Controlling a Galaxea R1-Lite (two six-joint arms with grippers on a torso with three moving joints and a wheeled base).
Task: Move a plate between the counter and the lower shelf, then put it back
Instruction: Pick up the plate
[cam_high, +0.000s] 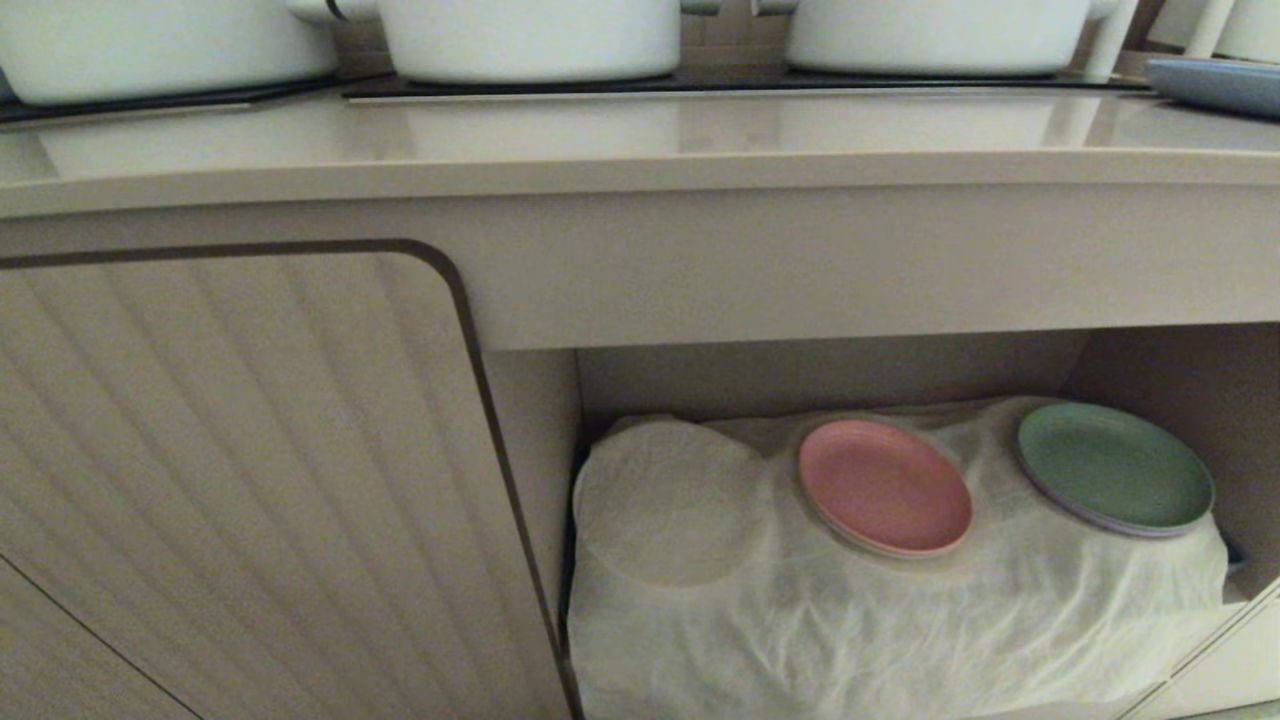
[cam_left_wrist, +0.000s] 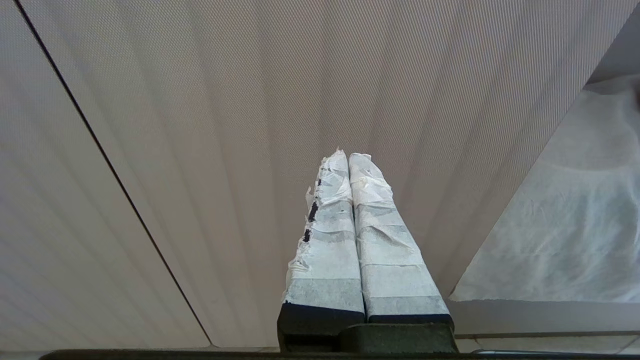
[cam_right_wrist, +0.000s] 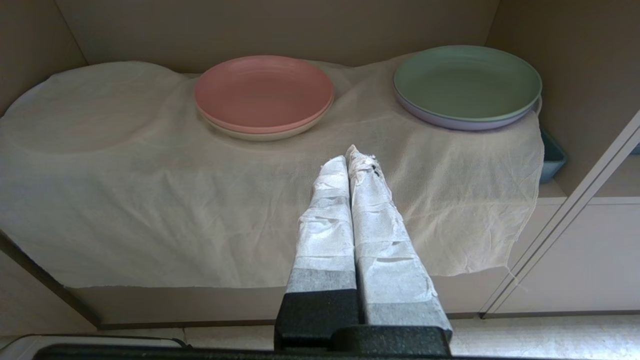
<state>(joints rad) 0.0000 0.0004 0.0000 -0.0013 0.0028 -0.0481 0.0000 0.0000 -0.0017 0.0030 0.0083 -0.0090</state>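
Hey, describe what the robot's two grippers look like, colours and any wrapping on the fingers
Both look alike. The left gripper has two long fingers that taper toward the tips, wrapped in overlapping bands of white tape, frayed and torn along one edge so black shows through. They rise from a black base. The right gripper has the same white-taped fingers on a black textured base, with ragged tape at the tips.

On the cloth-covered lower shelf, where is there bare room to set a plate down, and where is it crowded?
Free: the white cloth across the front of the lower shelf, and the left end, between the side wall and the pink plate. Crowded: the back right, where the pink plate and the green plate sit on stacks.
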